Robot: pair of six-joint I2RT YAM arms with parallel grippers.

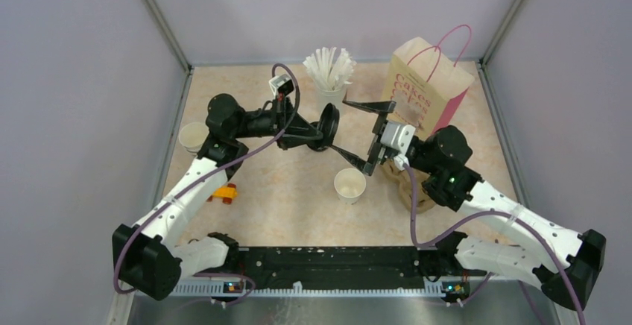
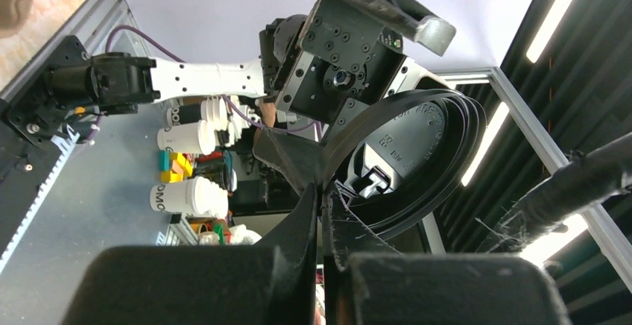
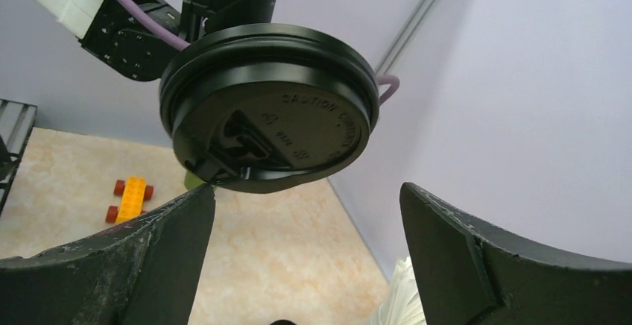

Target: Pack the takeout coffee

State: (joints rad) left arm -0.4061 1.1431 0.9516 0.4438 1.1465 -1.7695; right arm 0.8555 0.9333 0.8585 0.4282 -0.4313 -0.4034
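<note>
Above a beige speckled counter (image 1: 298, 206), where a yellow and orange toy brick (image 1: 223, 193) lies at the left, the left gripper (image 2: 322, 191) is clamped on the rim of a round black plastic lid (image 1: 329, 125), holding it on edge in the air. Just right of it and nearer the arms, the small white paper cup (image 1: 349, 185) stands upright and uncovered on the counter. The right gripper (image 3: 307, 191) faces the lid's top with its jaws wide apart and nothing between them, while a tan paper bag with pink handles (image 1: 426, 90) stands at the far right.
</note>
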